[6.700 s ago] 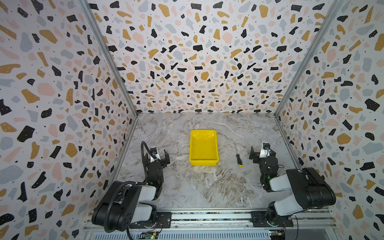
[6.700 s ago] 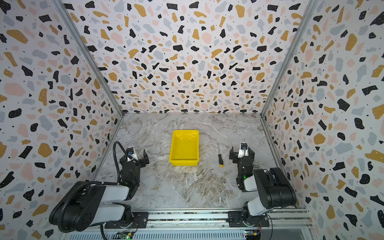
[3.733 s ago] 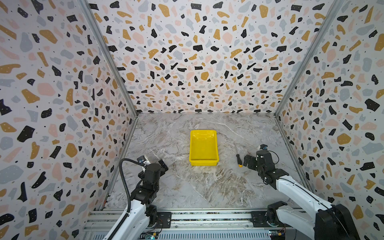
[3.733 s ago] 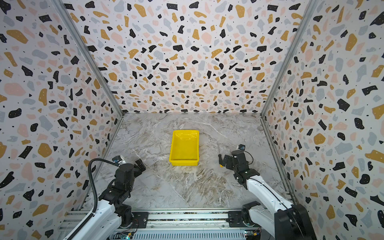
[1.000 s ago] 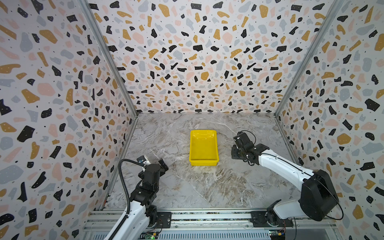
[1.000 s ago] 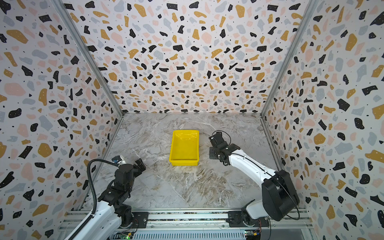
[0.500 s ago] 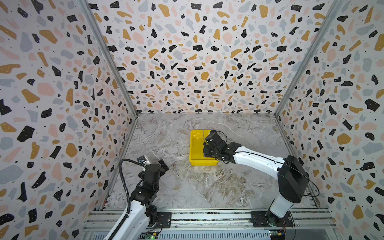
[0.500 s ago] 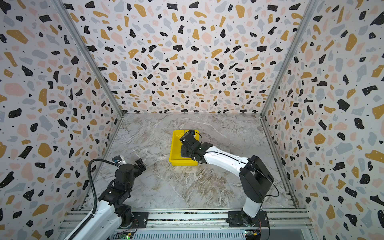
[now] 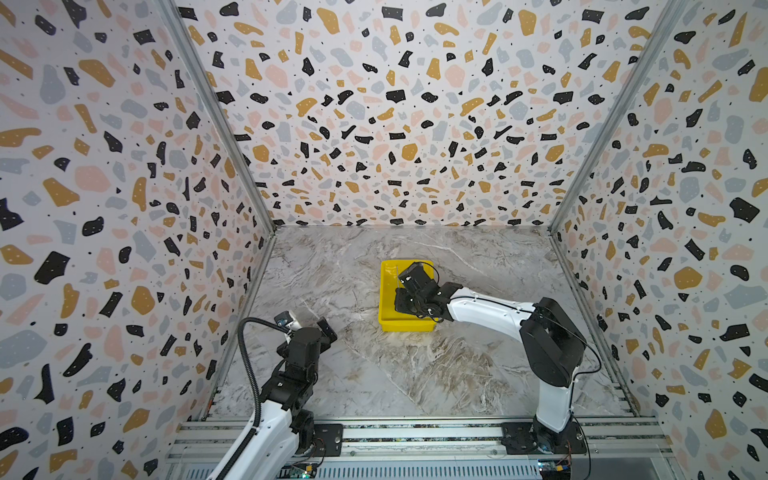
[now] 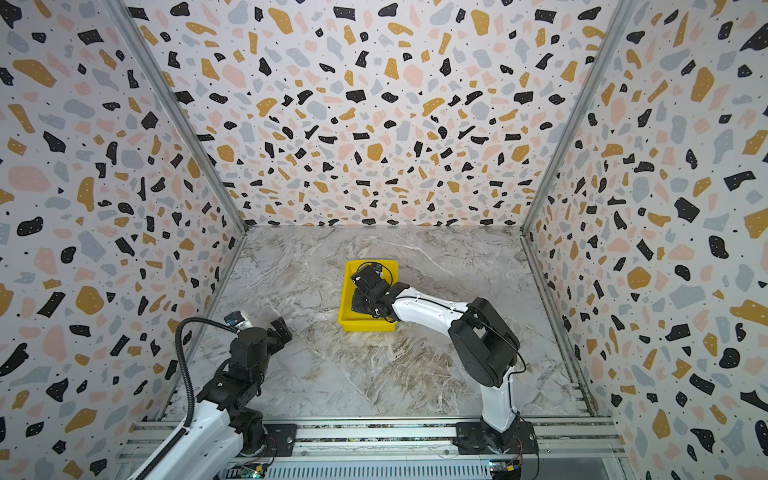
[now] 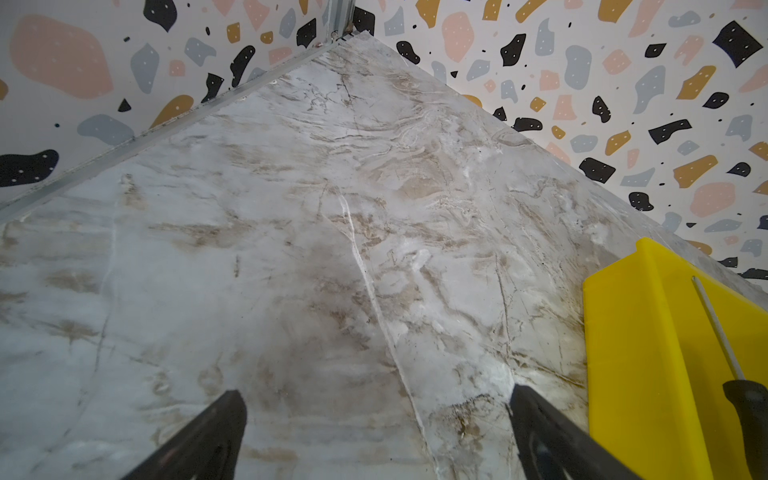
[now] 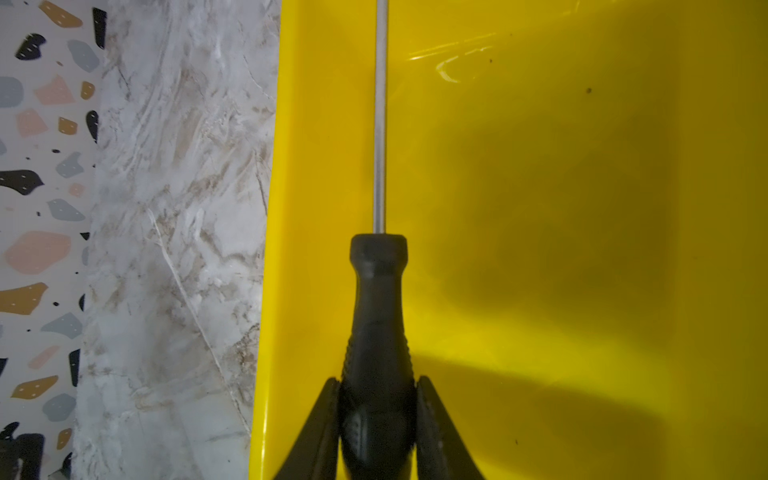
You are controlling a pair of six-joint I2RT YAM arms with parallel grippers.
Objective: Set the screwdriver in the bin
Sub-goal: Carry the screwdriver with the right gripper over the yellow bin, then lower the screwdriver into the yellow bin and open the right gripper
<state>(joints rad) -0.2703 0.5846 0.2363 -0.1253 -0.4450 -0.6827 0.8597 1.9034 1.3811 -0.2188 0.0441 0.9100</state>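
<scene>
Grip falls on the ribbed handle of the small black-handled screwdriver point(image 12: 377, 316), which the right gripper point(image 12: 377, 388) pinches from both sides. The tool lies lengthwise over the glossy inside of the bright yellow plastic bin point(image 12: 561, 199), close to one long wall. Whether it touches the bin's floor cannot be told. It looks light and rigid. The thick, textured handle seems the sound place to hold, since the thin smooth shaft would likely slip. The left gripper point(image 11: 376, 401) hangs with jaws spread over the marbled bench point(image 11: 291, 232), beside the bin, holding nothing.
</scene>
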